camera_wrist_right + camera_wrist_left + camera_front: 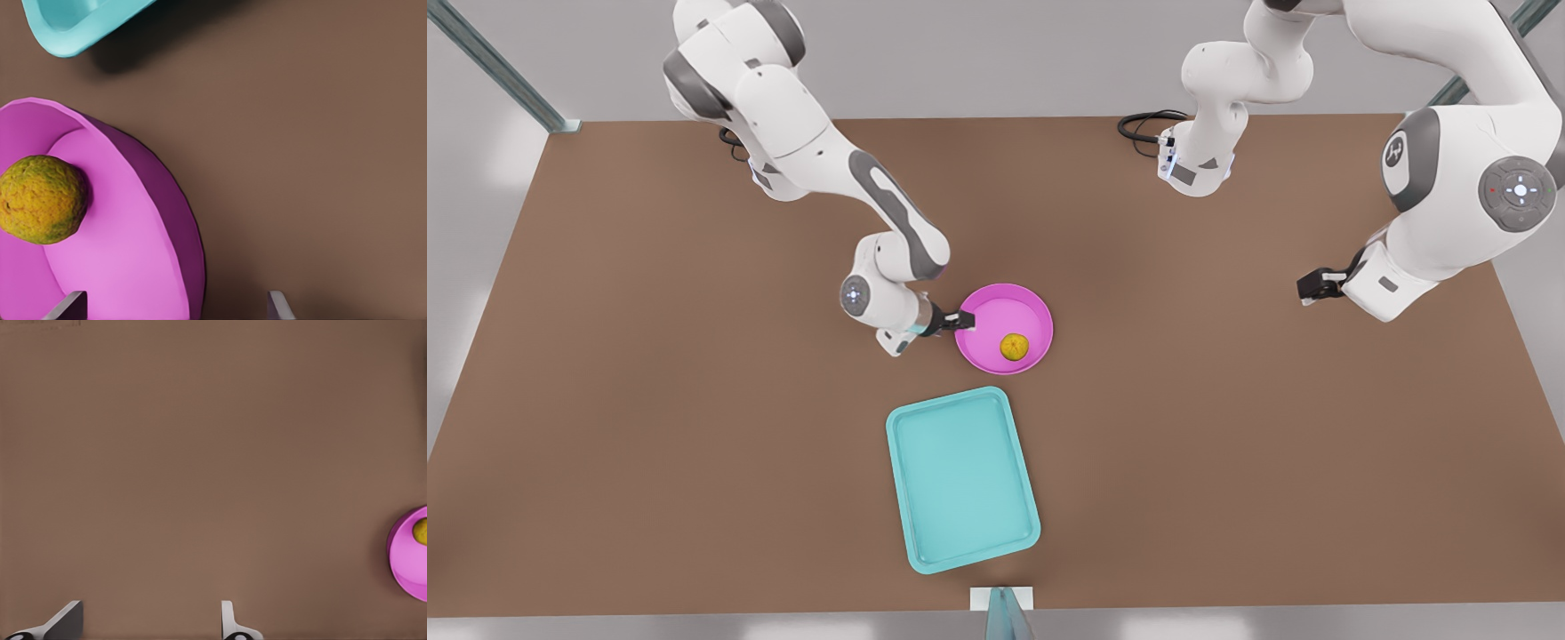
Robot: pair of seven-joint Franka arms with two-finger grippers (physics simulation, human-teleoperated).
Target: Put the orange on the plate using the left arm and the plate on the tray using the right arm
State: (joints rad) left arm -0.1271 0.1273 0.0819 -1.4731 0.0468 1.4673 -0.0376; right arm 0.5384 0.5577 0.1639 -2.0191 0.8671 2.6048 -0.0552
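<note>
Front view: the orange (1015, 347) is small, round and yellow-orange with a mottled skin, and it lies inside the plate (996, 308), toward the rim nearest the tray. The plate is a round, bright pink shallow dish with a raised rim, resting on the brown desk (649, 400). The tray (961, 478), light teal, rectangular with rounded corners, lies on the desk near the plate but apart from it, closer to the desk's front edge. The right gripper (964, 319) sits at the plate's rim on the front view's left, its dark jaws astride the rim. The left gripper (1309, 286) hangs well off at the front view's right over bare desk, holding nothing; that arm waits.

Left wrist view: two pale fingertips (65, 621) stand wide apart over bare desk, nothing between them. The plate (404, 567) shows at the frame edge with a sliver of the orange (421, 531) in it.

Right wrist view: the orange (41, 199) shows a rough, pitted skin, yellow-orange with greenish patches, and rests on the plate's floor. The plate's wall (175, 233) runs between the two fingertips (278, 308), which stand spread on either side of the rim, not yet closed on it. A corner of the tray (80, 25) lies beyond the plate, apart from it.
</note>
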